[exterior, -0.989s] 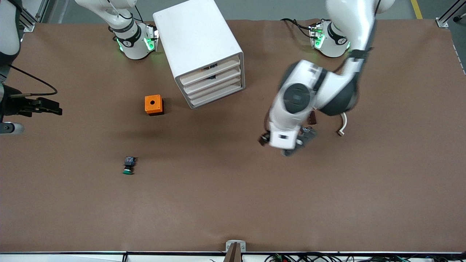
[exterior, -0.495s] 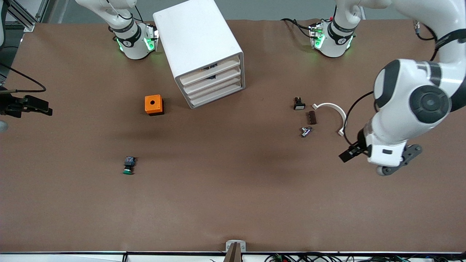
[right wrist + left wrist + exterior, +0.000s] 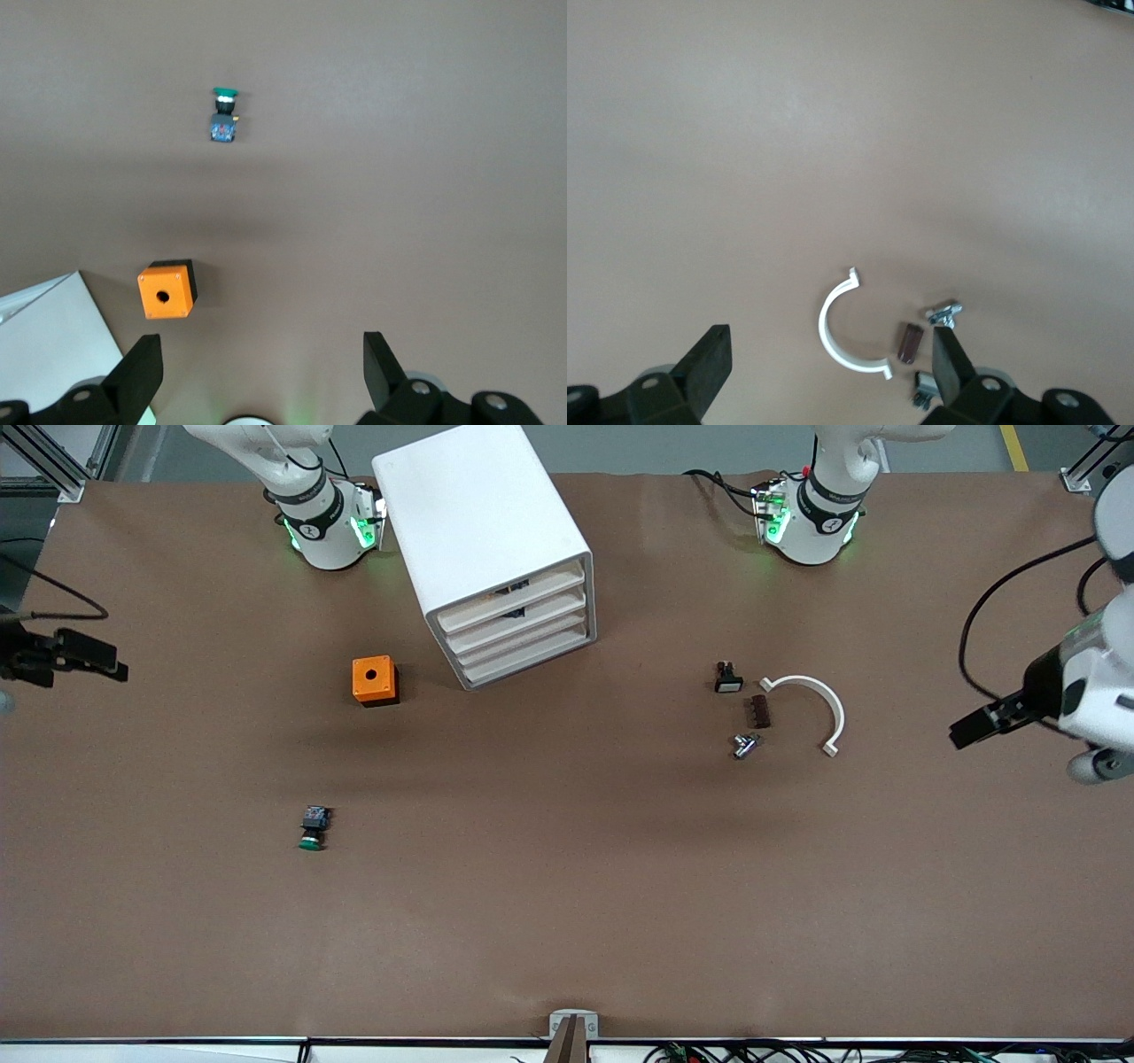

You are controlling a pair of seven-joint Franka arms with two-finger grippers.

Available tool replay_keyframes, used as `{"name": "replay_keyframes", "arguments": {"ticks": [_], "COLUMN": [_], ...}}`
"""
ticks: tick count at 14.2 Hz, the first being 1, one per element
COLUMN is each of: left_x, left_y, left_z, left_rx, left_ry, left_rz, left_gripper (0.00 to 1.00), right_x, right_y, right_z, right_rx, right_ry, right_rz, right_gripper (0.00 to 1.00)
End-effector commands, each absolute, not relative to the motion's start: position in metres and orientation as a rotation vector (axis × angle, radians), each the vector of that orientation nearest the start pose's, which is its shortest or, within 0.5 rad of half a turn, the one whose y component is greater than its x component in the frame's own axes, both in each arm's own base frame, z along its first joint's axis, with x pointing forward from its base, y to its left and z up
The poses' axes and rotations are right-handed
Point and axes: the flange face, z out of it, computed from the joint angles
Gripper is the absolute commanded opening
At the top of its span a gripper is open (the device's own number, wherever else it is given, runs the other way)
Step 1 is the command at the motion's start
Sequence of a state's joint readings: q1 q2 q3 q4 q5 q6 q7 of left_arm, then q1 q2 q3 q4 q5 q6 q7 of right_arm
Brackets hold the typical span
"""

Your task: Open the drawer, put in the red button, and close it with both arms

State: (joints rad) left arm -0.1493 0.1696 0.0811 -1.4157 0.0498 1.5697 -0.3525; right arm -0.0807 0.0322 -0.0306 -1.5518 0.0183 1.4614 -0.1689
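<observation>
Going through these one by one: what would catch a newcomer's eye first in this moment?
The white drawer cabinet stands out first, set at an angle between the two arm bases with all its drawers shut. Next comes the orange box beside it, nearer the front camera, and the green button nearer still. The left gripper and the right gripper both hang open over opposite ends of the table, holding nothing.

Layout on my surface [image 3: 567, 921]

Box [image 3: 373, 680] beside drawer unit [image 3: 496, 558]; curved clip [image 3: 813, 700] toward my left arm's end.
</observation>
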Motion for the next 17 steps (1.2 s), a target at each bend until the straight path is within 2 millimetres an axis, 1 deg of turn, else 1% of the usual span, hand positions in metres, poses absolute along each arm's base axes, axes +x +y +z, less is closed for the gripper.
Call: {"name": "replay_keyframes", "arguments": {"ticks": [1,3,4,6,8,9,13,15,17], "left_x": [0.572,0.546,0.534,0.511,0.495,0.488,0.487,0.487,0.488], "left_y": [-0.025,-0.018,-0.025,-0.035,-0.046,-0.047,-0.048,-0.045,-0.043], "left_z": [0.621,0.627,0.631,0.634,0.635,0.636,0.641,0.641,0.644], "left_rx": [-3.077,-3.108,-3.111,-3.108,-3.105,-3.102,-3.105,-3.106,-3.107], "left_ry": [-0.257,-0.187,-0.166,-0.135,-0.105,-0.100,-0.077,-0.060,-0.056], "left_rz": [0.008,0.017,0.015,0.012,0.011,0.003,-0.003,0.000,0.026], "left_gripper": [1.00,1.00,1.00,1.00,1.00,1.00,1.00,1.00,1.00], "right_x": [0.505,0.497,0.495,0.497,0.499,0.499,0.500,0.499,0.500], "right_y": [-0.049,-0.038,-0.037,-0.037,-0.038,-0.038,-0.039,-0.043,-0.046], "right_z": [0.626,0.636,0.634,0.630,0.630,0.630,0.629,0.625,0.624], "right_rx": [-3.095,-3.103,-3.104,-3.105,-3.105,-3.105,-3.105,-3.107,-3.107], "right_ry": [-0.116,-0.129,-0.114,-0.114,-0.111,-0.116,-0.121,-0.118,-0.113], "right_rz": [0.133,0.109,0.109,0.102,0.088,0.081,0.075,0.068,0.059], "right_gripper": [1.00,1.00,1.00,1.00,1.00,1.00,1.00,1.00,1.00]}}
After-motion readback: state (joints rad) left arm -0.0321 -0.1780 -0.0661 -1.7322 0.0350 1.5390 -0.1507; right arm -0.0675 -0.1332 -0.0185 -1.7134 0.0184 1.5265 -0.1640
